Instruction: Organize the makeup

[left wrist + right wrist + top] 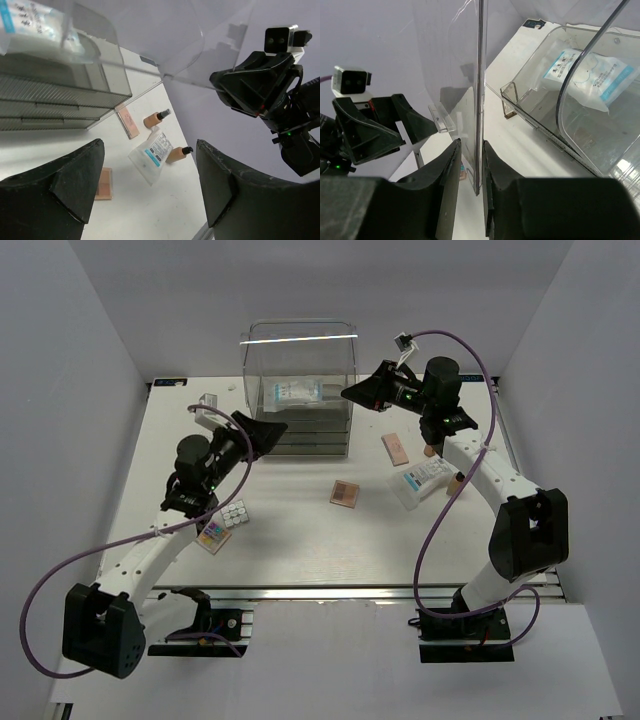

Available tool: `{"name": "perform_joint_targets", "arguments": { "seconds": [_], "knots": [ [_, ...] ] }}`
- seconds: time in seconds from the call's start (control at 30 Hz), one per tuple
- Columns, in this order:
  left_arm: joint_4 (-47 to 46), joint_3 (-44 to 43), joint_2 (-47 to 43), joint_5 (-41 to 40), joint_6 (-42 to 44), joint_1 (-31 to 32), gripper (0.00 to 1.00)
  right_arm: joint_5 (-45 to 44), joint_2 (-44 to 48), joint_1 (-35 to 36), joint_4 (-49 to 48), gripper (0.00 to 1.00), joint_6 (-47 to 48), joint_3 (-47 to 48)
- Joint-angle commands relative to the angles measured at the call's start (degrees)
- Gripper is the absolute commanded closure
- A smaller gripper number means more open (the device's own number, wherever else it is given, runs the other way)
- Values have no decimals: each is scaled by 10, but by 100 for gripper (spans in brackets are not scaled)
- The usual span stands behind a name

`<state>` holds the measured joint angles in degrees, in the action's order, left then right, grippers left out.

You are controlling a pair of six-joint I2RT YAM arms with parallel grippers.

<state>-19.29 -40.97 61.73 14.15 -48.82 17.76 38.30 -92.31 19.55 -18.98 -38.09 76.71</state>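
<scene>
My right gripper is shut on the edge of the raised clear lid of the acrylic drawer box. One white-blue packet lies in the box's top compartment. My left gripper is open and empty by the box's front left corner. On the table right of the box lie a peach palette, a tan palette, a second white-blue packet and two tan dark-capped bottles. A white palette of round pans and a multicoloured palette lie under my left arm.
The box has ribbed drawers below the top compartment. White walls close in the table on the left, back and right. The left wrist view shows the second packet and the bottles near the table's right edge.
</scene>
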Motion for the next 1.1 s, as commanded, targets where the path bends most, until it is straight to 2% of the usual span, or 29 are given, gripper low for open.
{"name": "perform_joint_targets", "arguments": {
  "seconds": [0.0, 0.23, 0.4, 0.67, 0.8, 1.07],
  "knots": [
    [-18, -38, 18, 11, 35, 3, 17, -9, 12, 0, -24, 73, 28, 29],
    [-63, -63, 65, -16, 33, 6, 6, -8, 17, 2, -25, 72, 28, 21],
    [-93, -78, 98, -37, 22, 10, 6, -6, 21, 2, -28, 71, 27, 13],
    [-190, -107, 154, -48, -44, 10, 6, -3, 25, 2, -29, 70, 26, 5],
    [-244, -103, 167, -51, -88, 10, 7, -1, 27, 1, -27, 66, 30, 2],
    [-278, -90, 168, -52, -120, 10, 8, 5, 32, 2, -18, 58, 46, -5]
  ]
}}
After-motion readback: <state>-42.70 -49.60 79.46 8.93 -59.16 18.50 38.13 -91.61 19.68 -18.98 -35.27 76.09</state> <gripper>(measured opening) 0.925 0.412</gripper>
